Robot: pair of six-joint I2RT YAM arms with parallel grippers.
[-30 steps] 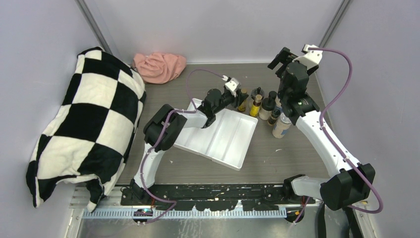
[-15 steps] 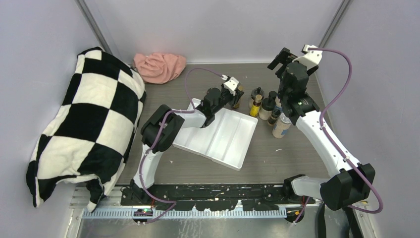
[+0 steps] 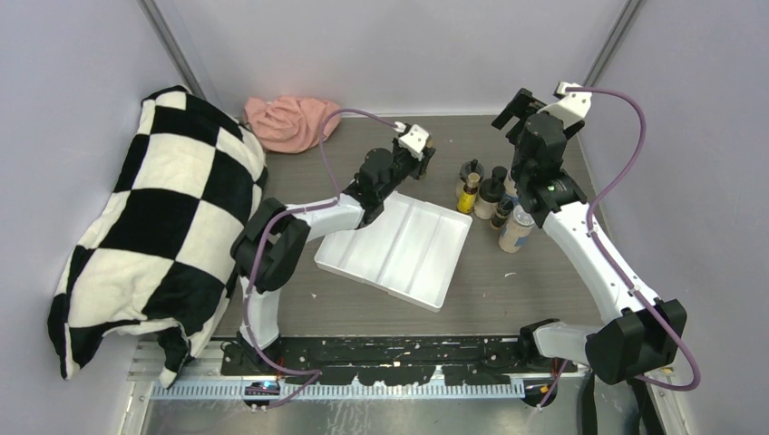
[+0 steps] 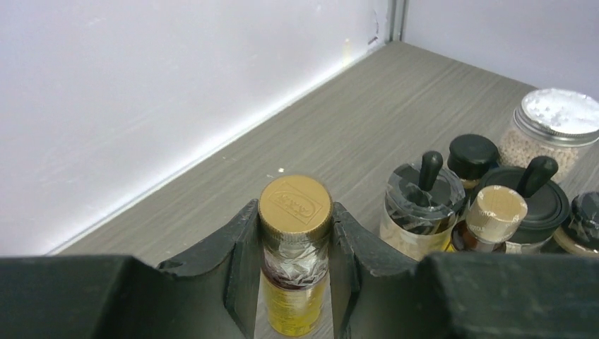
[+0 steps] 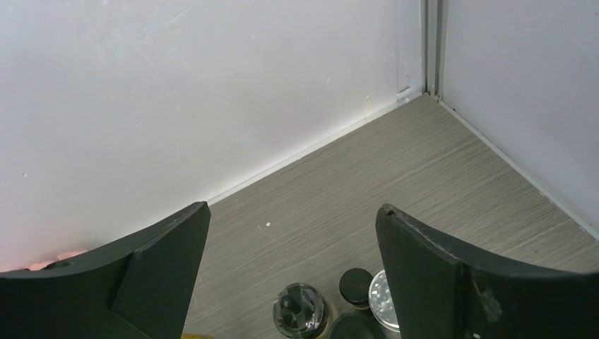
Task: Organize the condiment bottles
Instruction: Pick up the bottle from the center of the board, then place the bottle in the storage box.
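Drawn away from the cluster since a second ago, the slim yellow bottle [image 4: 294, 212] sits upright between the jaws of the left gripper [image 4: 295, 282], pinched just below its embossed gold cap, probably for carrying to the white ridged tray [image 3: 390, 258] behind and below the tool. Ahead to its right stand the remaining bottles [image 4: 452, 205], with black, silver or tan lids. Beyond, the right gripper [image 5: 291, 212] hovers spread wide above them, holding nothing.

The left gripper [image 3: 422, 161], clamped on the slim yellow bottle [image 4: 294, 215], has pulled it up and leftward in the top view, away from the other bottles [image 3: 490, 192].
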